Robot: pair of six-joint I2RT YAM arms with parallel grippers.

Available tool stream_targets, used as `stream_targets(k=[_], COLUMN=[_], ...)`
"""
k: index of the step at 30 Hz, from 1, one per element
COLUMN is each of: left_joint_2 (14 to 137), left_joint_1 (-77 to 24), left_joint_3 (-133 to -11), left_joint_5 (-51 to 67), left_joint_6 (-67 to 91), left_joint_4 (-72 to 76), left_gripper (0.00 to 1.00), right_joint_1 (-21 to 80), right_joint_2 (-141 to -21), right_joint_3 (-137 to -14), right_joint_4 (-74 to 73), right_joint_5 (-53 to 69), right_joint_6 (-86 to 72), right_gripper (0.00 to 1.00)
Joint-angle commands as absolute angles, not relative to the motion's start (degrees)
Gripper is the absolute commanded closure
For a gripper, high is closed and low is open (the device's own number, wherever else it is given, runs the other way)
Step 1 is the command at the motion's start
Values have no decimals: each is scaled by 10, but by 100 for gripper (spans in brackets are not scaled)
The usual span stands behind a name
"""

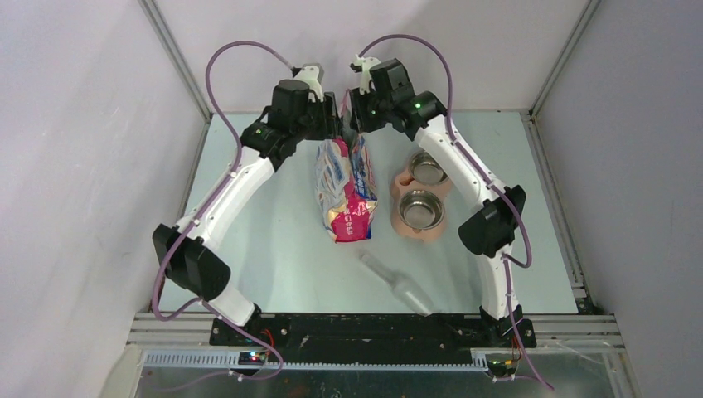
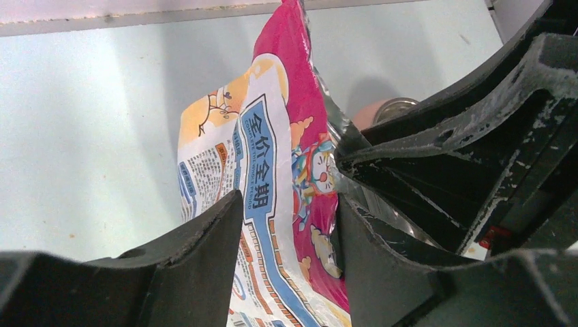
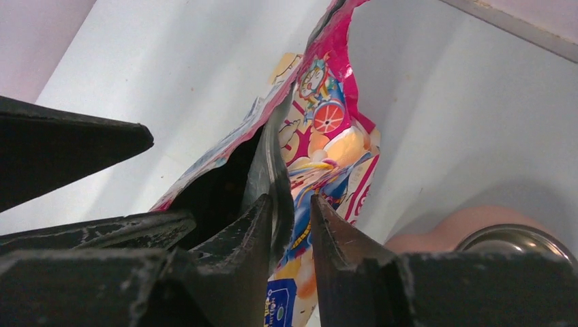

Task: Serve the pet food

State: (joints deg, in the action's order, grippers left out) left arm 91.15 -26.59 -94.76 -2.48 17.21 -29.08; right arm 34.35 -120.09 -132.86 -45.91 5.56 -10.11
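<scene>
Left tool (image 2: 290, 225) and right tool (image 3: 292, 211) are each closing on one lip of the bag (image 1: 344, 195) by the surface's (image 1: 273, 249) far edge. Its limp, glossy film probably slips; the pet food is hidden.

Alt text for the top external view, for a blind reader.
The left claw and right claw are closing on the top of a pink bag. Right of it, a stand holds two steel bowls; a clear scoop lies nearer the bases.
</scene>
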Motion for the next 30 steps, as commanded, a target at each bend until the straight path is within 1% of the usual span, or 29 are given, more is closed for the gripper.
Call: stream_targets(k=[1,4,6,7,8,9,10,11,13,14,15,16,17,18,24,28,29,30], left_joint_2=[924,932,934,935,936,937,937,935,929,926,920,916,906,901,881,887,888,890], left_joint_1=[-270,-271,-272,-272,-272,-272,-272,-272,-272,-272,-272,-272,-271,-271,-271,-271,-271,-271], left_joint_3=[-978,-983,-986,-988,-989,-993,-994,-997,-996,-995,-992,-990,-985,-983,-987,-1004,-1007,-1014], left_joint_5=[-54,-48,-48,-49,-51,-57,-62,-74,-100,-110,-129,-143,-147,-156,-203,-158,-127,-114], left_joint_6=[136,126,116,110,98,92,78,70,50,40,37,29,25,18,2,4,7,10], left_joint_4=[-300,-301,-302,-304,-305,-308,-311,-314,-317,-317,-316,-313,-311,-305,-286,-289,-295,-300], left_gripper=[42,46,50,52,56,58,64,67,77,79,87,91,98,99,100,100,92,74], right_joint_1=[349,351,352,352,353,353,353,353,351,349,347,342,340,337,332,338,344,347], right_joint_2=[-1182,-1188,-1190,-1190,-1191,-1190,-1187,-1186,-1175,-1167,-1163,-1153,-1148,-1138,-1107,-1105,-1106,-1107], right_joint_3=[-1331,-1339,-1343,-1346,-1348,-1352,-1353,-1355,-1355,-1353,-1350,-1348,-1345,-1342,-1320,-1313,-1312,-1312], right_joint_4=[-466,-466,-466,-467,-468,-469,-470,-470,-469,-469,-469,-468,-468,-467,-460,-459,-460,-460], right_joint_5=[69,75,77,75,72,65,59,46,15,4,-7,-20,-26,-37,-79,-40,-24,-20], right_joint_6=[-107,-112,-115,-116,-116,-116,-115,-112,-109,-108,-109,-112,-114,-114,-104,-102,-102,-102], right_gripper=[72,74,83,93,98,100,100,100,100,100,100,100,100,100,100,100,100,100])
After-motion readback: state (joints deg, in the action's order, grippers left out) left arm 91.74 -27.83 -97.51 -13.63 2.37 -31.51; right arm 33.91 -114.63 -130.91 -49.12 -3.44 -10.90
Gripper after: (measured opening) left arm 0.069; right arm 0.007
